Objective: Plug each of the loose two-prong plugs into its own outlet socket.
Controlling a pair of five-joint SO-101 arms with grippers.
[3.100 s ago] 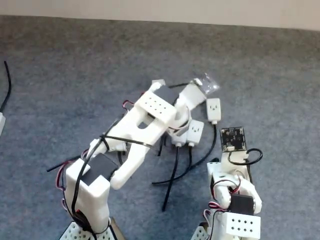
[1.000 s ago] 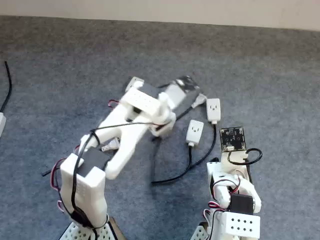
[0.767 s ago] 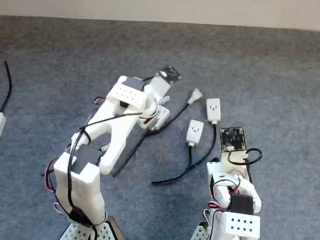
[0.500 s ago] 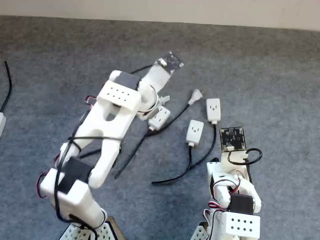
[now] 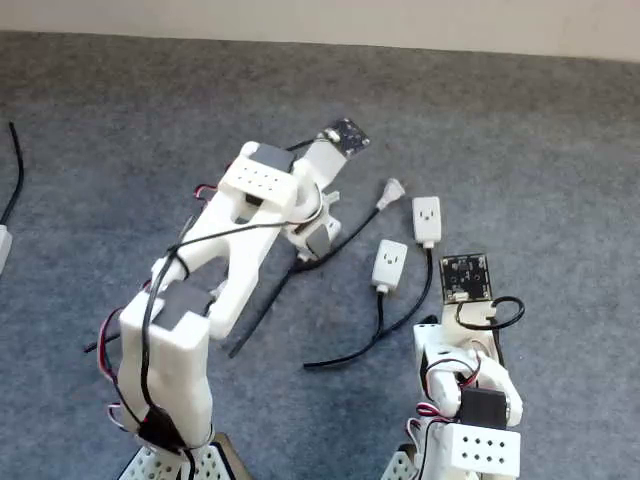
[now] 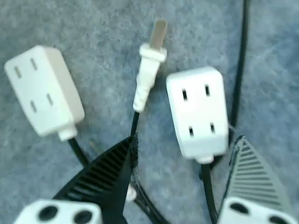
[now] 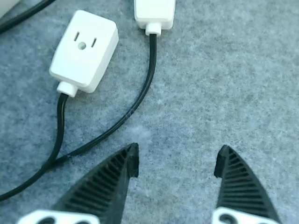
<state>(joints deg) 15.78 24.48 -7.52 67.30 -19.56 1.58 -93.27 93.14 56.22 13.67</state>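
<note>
**Both pincers open, plug lying loose**

The left pincer hangs wide open over the grey carpeted tabletop, gripping nothing. Just past its black ribbed fingers the white two-prong plug lies flat on its black cord. It sits between a pair of white boxy outlet sockets and touches neither. The right pincer, on its folded-back arm, gapes open too and is empty. A white outlet socket with a round hole lies near it.
</note>
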